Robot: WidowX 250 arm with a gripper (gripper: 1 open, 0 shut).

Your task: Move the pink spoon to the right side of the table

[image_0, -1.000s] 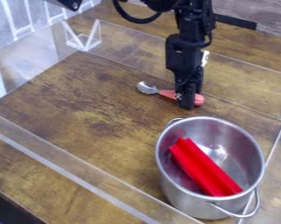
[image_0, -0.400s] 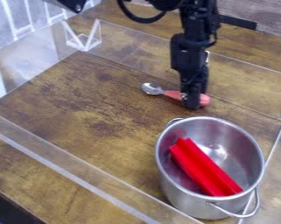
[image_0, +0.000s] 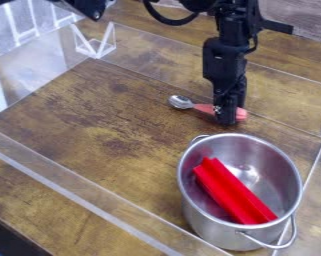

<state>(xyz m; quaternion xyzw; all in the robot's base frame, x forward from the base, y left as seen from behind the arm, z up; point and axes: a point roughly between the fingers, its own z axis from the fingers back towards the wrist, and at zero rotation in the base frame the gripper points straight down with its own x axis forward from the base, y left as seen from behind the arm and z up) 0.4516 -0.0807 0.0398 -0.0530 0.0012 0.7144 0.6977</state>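
Observation:
The pink spoon point(image_0: 203, 106) lies low over the table point(image_0: 96, 120), its silver bowl pointing left and its salmon-pink handle running right. My gripper point(image_0: 231, 113) points straight down and is shut on the spoon's handle, which hides most of the pink part; a bit of it shows at the fingertips. The spoon sits just behind the steel pot, in the right half of the tabletop.
A steel pot point(image_0: 239, 190) holding a red block point(image_0: 230, 192) stands at the front right. Clear acrylic walls point(image_0: 69, 175) edge the tabletop, and a clear stand point(image_0: 93, 42) sits at the back left.
The gripper and the spoon held in it have shifted a little to the right across the frames; the pot has stayed put.

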